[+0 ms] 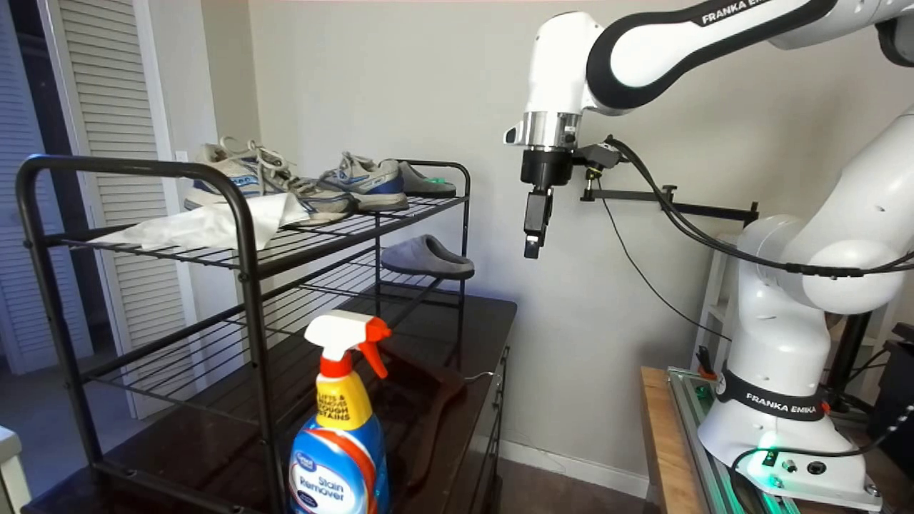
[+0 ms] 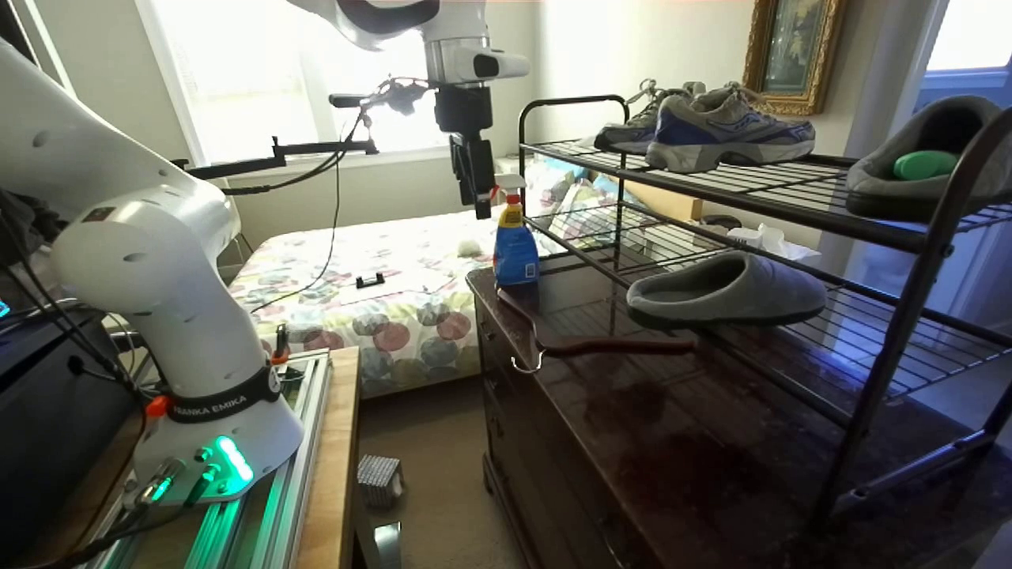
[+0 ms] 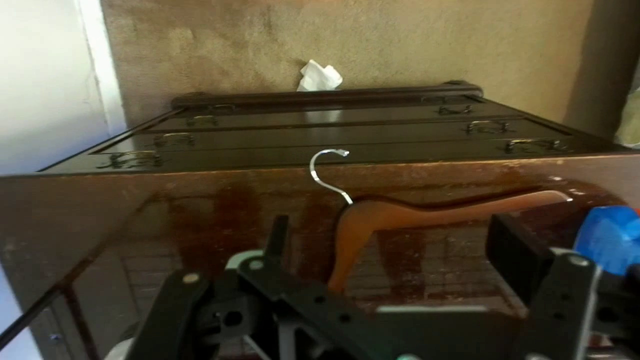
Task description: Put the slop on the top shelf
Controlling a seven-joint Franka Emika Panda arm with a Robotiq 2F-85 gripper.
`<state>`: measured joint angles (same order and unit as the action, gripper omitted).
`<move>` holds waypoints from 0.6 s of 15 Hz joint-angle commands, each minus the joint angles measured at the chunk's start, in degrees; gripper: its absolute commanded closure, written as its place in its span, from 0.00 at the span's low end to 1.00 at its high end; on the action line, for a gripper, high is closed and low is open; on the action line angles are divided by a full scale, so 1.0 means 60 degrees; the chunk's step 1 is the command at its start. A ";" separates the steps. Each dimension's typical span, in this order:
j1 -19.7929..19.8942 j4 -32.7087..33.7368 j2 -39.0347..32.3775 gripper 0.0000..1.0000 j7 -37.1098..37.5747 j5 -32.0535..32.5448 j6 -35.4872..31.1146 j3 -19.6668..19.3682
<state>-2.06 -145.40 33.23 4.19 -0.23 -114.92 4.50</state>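
The slop (image 1: 421, 258), a grey slip-on shoe with a thin dark sole, lies on the wire tier below the top shelf (image 1: 357, 238) of the black rack. In an exterior view the slop (image 2: 731, 294) sits near the tier's front rail, under the top shelf (image 2: 743, 198). My gripper (image 1: 534, 243) points down in the air, off the rack's open side and apart from the slop; it also shows in an exterior view (image 2: 481, 207). In the wrist view the gripper (image 3: 395, 245) is open, with nothing between its fingers. The slop is out of the wrist view.
On the top shelf are sneakers (image 2: 727, 134), a similar grey slipper (image 2: 874, 174) holding a green object (image 2: 925, 164), and a white cloth (image 1: 207, 223). A spray bottle (image 1: 339, 442) and a wooden hanger (image 3: 400, 212) rest on the dark dresser (image 3: 100, 210) under the rack.
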 commanded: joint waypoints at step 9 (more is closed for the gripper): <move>0.1258 0.0160 -0.0618 0.00 0.0320 0.1804 -0.0343 -0.0454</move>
<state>6.30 -144.55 29.54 5.78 10.22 -117.18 2.49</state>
